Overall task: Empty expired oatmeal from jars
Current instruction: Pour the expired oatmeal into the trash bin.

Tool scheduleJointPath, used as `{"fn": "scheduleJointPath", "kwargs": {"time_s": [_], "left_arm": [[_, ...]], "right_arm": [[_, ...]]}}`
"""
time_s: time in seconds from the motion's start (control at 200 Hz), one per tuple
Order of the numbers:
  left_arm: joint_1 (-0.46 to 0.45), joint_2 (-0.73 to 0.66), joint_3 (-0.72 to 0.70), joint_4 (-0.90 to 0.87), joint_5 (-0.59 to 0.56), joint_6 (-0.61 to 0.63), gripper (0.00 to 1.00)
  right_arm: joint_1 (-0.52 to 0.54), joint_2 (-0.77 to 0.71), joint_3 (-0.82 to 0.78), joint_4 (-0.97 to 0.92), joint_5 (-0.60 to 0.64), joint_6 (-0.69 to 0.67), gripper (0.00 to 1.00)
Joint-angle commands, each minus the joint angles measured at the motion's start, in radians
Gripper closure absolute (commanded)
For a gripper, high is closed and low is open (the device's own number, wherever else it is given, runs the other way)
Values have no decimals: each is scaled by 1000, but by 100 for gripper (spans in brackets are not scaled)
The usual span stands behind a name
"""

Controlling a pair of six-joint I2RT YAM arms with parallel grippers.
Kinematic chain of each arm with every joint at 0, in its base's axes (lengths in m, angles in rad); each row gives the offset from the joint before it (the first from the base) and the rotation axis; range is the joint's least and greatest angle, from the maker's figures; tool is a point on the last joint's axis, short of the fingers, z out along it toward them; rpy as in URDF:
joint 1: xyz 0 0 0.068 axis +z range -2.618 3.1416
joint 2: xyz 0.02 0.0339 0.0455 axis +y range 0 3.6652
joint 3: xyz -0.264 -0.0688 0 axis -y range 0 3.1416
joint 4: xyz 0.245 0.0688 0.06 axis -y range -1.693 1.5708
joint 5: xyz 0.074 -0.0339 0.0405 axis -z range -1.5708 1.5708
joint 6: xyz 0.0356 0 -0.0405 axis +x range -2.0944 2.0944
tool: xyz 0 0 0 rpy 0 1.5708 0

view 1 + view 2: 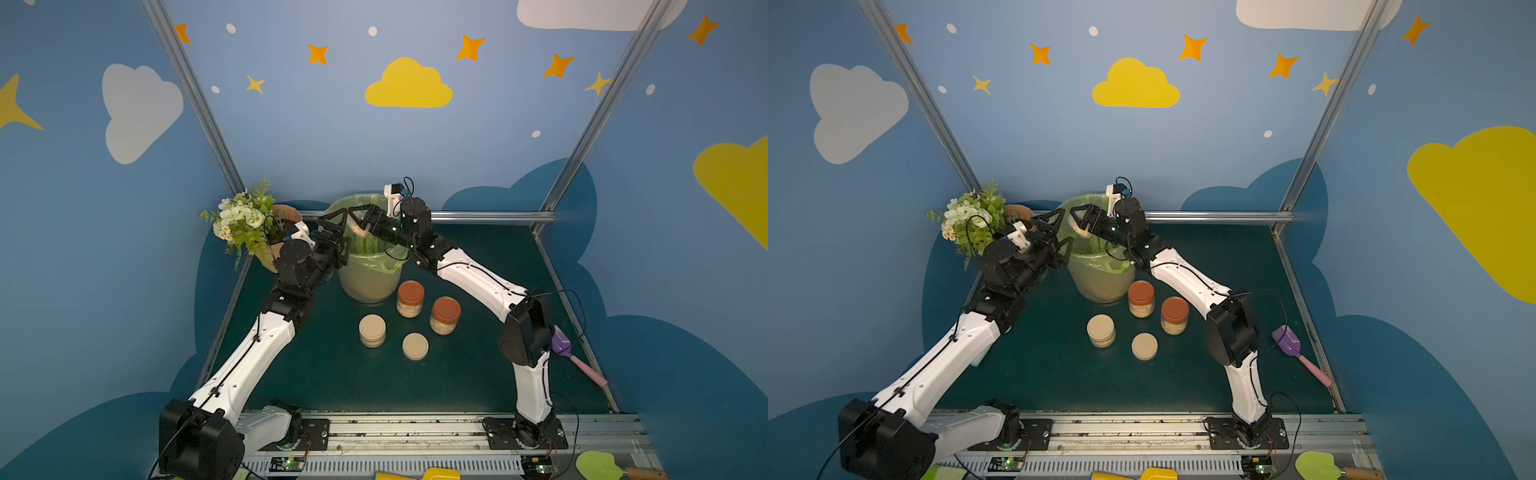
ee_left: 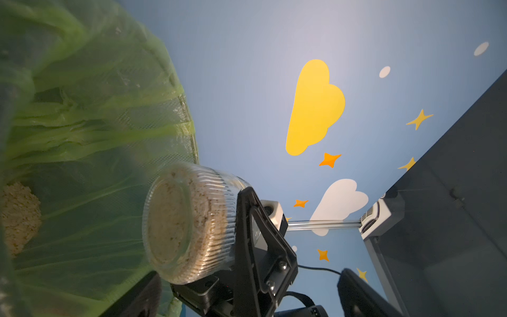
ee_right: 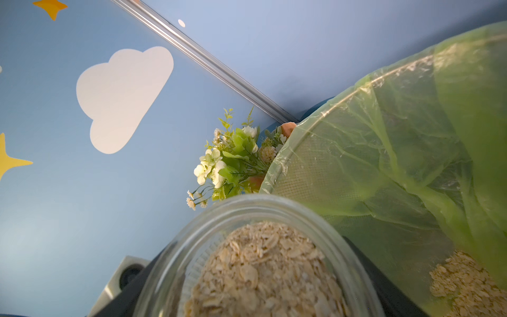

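Observation:
My right gripper (image 1: 362,226) is shut on an open clear glass jar (image 3: 258,260), tipped on its side over the mouth of the green-bagged bin (image 1: 370,278). Pale flaky oatmeal (image 3: 263,269) still fills the jar, and a small heap of oatmeal (image 3: 461,280) lies in the bag. My left gripper (image 1: 334,239) stands open at the bin's left rim, holding nothing. On the table stand two rust-lidded jars (image 1: 410,298) (image 1: 445,315) and a beige-lidded jar (image 1: 372,330), all holding oatmeal. A loose beige lid (image 1: 415,345) lies flat beside them.
A flower pot (image 1: 249,224) with white flowers stands behind my left arm in the back left corner. A purple scoop (image 1: 563,345) lies by the right edge. A green spatula (image 1: 598,465) and a yellow tool (image 1: 415,473) lie on the front rail.

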Motion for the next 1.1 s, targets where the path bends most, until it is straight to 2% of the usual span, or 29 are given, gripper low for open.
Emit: {"fn": "scheduleJointPath", "kwargs": {"time_s": [0.0, 0.205, 0.496, 0.861, 1.091], "left_arm": [[-11, 32, 17, 60, -43, -121, 0], [-39, 75, 25, 68, -117, -272, 0], [-67, 126, 145, 28, -185, -296, 0], [-89, 169, 175, 72, -234, -344, 0], [-95, 177, 124, 135, -300, -385, 1]], "right_arm": [[11, -83, 13, 121, 35, 25, 66], [18, -81, 18, 132, 59, 39, 66], [38, -77, 7, 181, 116, 50, 66], [62, -58, 53, 188, 156, 75, 65], [69, -54, 29, 215, 178, 89, 65]]}}
